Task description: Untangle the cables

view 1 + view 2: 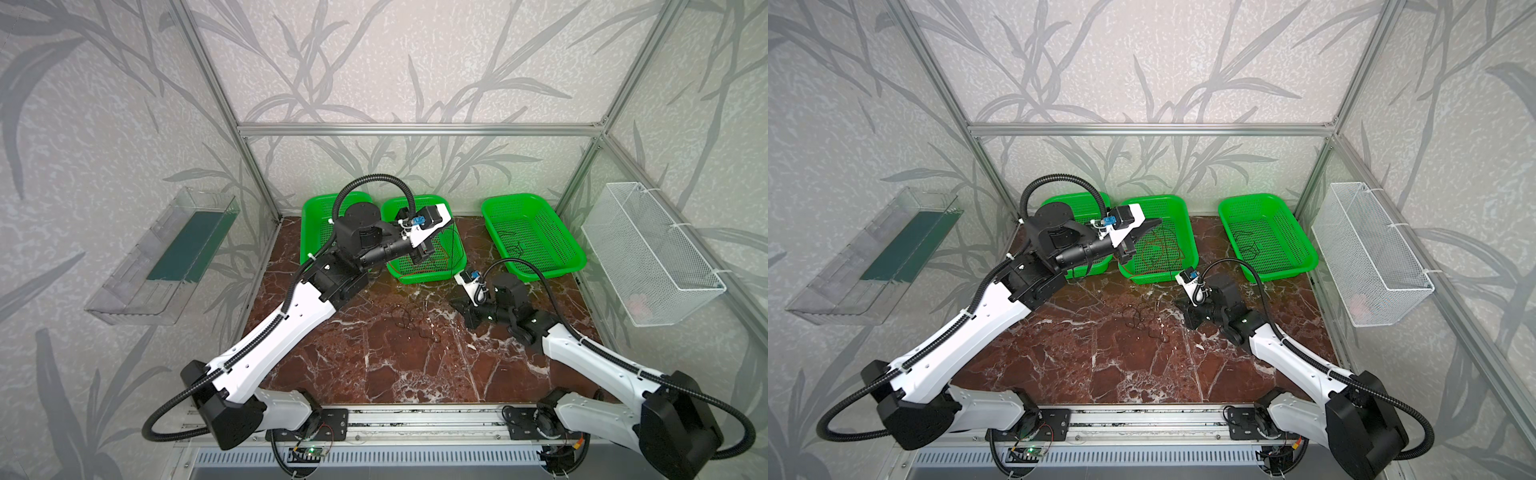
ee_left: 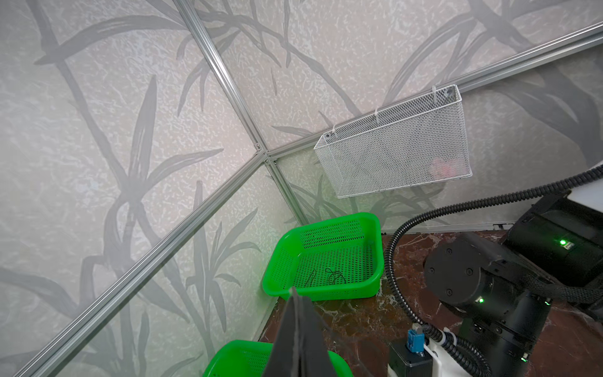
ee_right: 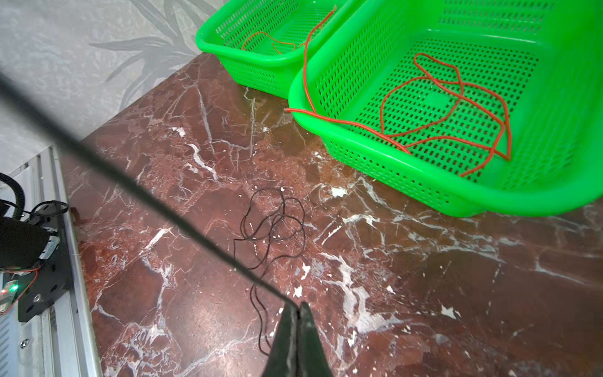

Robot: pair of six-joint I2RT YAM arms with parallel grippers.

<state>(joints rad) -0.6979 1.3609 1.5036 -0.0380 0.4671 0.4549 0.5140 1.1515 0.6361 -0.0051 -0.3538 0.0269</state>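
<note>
in both top views: left gripper (image 1: 1152, 224) raised over the middle green basket (image 1: 428, 279), opening not readable from here. right gripper (image 1: 457, 306) low over the marble table (image 1: 374, 361), just beside the black tangle (image 1: 411, 319) lying loose on the stone between the arms. orange cable (image 1: 436, 261) looped on the middle basket's floor, one strand draped over the near rim. thin black loop (image 1: 515, 246) on the floor of the right green basket (image 1: 540, 272). left green basket (image 1: 309, 226) partly hidden behind the left arm.

from the left wrist: fingers (image 2: 284, 333) pressed together into a single edge; cannot tell whether anything is pinched. beyond them, the right basket with its black loop (image 2: 332, 277), and a white mesh bin (image 2: 391, 147) on the wall.

from the right wrist: jaws closed tight on a black strand (image 3: 195, 228) running off blurred from the tips. black tangle (image 3: 274, 225) on the table just past them. orange cable (image 3: 450, 107) coiled in the middle basket, one strand crossing the rim toward the left basket.
</note>
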